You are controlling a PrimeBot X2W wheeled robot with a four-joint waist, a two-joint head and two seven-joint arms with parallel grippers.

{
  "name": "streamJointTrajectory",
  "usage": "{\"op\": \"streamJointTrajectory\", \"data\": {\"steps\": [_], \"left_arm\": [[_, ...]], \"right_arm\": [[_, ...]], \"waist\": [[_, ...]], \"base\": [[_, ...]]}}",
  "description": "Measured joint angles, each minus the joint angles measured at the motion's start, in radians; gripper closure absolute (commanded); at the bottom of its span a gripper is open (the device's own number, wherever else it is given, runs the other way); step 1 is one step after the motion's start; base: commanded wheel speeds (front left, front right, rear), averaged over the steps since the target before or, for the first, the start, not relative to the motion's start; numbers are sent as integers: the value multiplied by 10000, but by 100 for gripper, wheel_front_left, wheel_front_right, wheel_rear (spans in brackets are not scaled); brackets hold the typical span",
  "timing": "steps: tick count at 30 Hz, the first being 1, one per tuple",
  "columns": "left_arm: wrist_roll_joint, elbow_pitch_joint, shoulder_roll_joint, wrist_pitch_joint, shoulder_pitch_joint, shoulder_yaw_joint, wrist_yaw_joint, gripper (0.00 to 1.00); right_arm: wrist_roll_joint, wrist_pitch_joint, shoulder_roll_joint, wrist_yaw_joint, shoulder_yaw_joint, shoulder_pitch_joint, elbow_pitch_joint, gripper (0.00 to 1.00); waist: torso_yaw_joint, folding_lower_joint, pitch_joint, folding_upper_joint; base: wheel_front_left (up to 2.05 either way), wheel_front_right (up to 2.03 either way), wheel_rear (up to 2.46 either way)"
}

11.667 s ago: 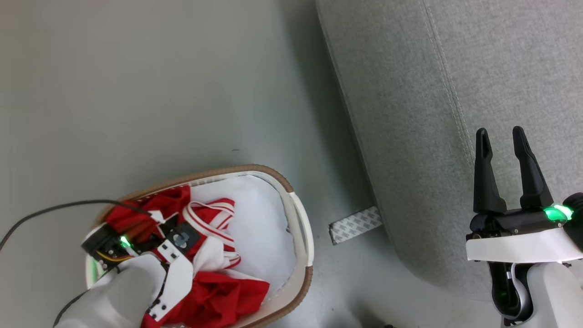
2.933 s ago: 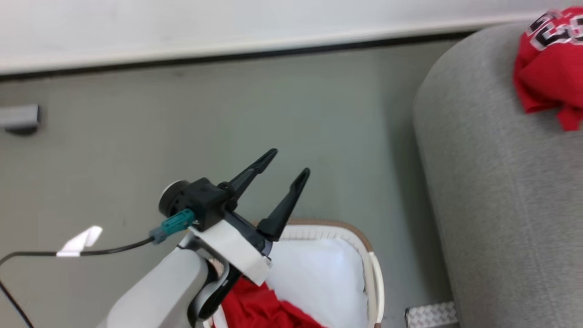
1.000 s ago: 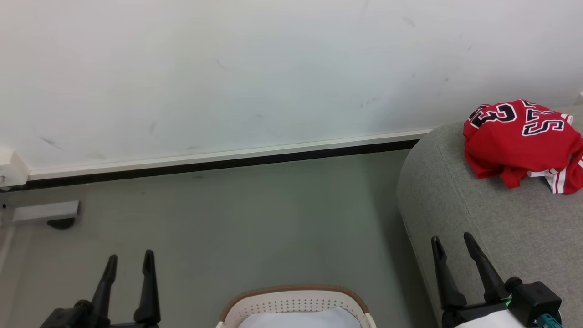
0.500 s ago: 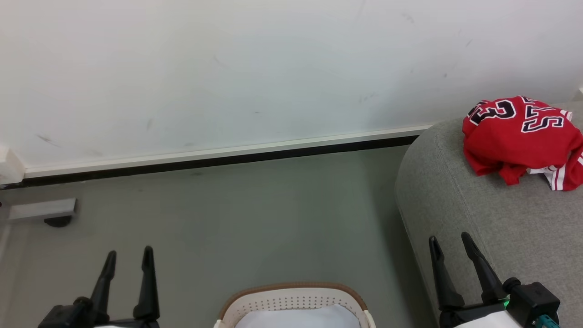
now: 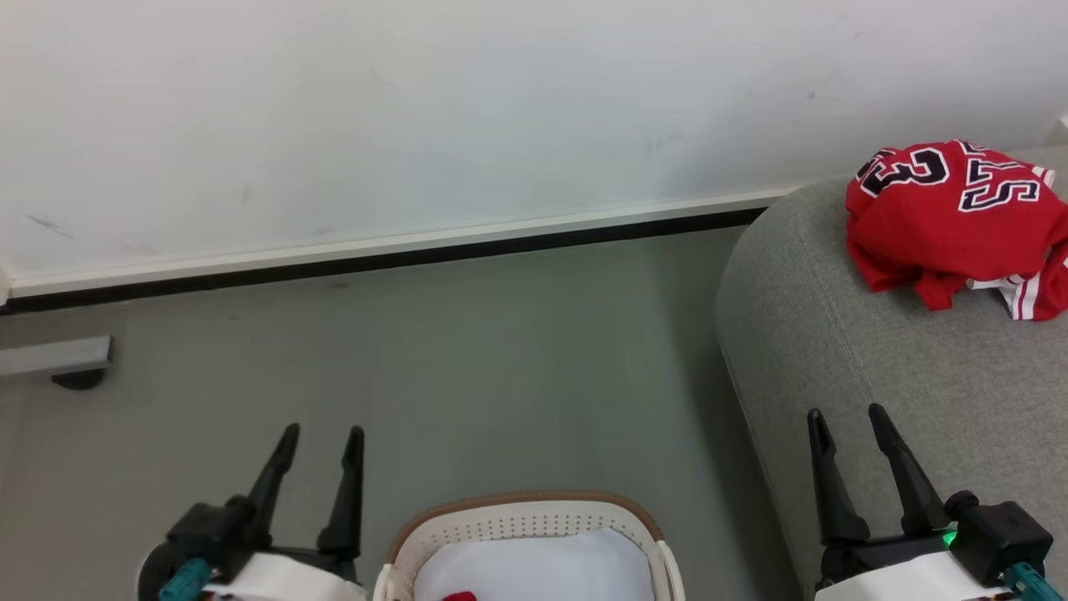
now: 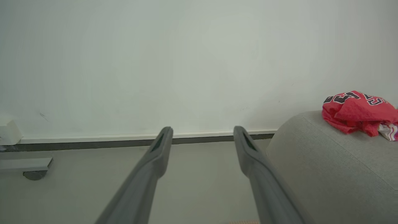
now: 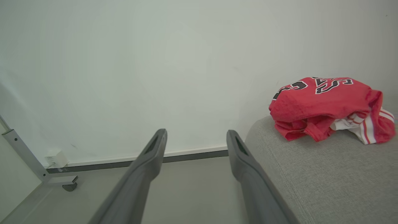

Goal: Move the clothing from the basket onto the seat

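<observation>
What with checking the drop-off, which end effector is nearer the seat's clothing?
Right. Right end effector: at the seat, short of the clothing. Left end effector: beside the basket.

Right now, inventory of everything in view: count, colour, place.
clothing: one red bundle, white striped trim, black-and-white numerals, on the seat's far end
red scrap: one, in the basket, cut off by the head view's bottom edge
basket: one, white with brown rim, on the floor left of the seat
sheet: one, white, inside the basket
seat: one, light grey, right side
frame leg: one, grey, with a caster, far left
skirting: one, white over black, at the wall's foot
wall: white
floor: grey-green
left gripper: one, black, open, lower left
right gripper: one, black, open, lower right over the seat
</observation>
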Motion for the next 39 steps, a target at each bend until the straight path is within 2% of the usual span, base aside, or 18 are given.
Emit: {"op": "streamJointTrajectory", "data": {"steps": [6,12,18,31,39], "left_arm": [[174,1264,451,196,-710,-1352,-117,0],[222,2585,978,430,-1555,-3254,-159,0],[36,3996,1394,456,-2611,-4757,-159,0],[-583,6742,1739,1172,-4357,-8199,-159,0],[-813,8025,1532,1613,-5374,-10094,-159,0]], "right_arm": [[-61,-2,2,0,-132,-270,-132,0],[-82,-6,-4,0,-497,-632,-355,0],[-104,-10,2,0,-637,-1018,-596,0],[-221,-10,0,0,-786,-2194,-1068,0],[-422,-10,2,0,-834,-2707,-1310,0]], "waist": [[-251,0,489,0],[-516,0,1098,0],[-727,1,1796,0],[-1006,2,3128,0],[-1127,2,3834,0]], "base": [[0,0,0],[0,0,0],[0,0,0],[0,0,0],[0,0,0]]}}
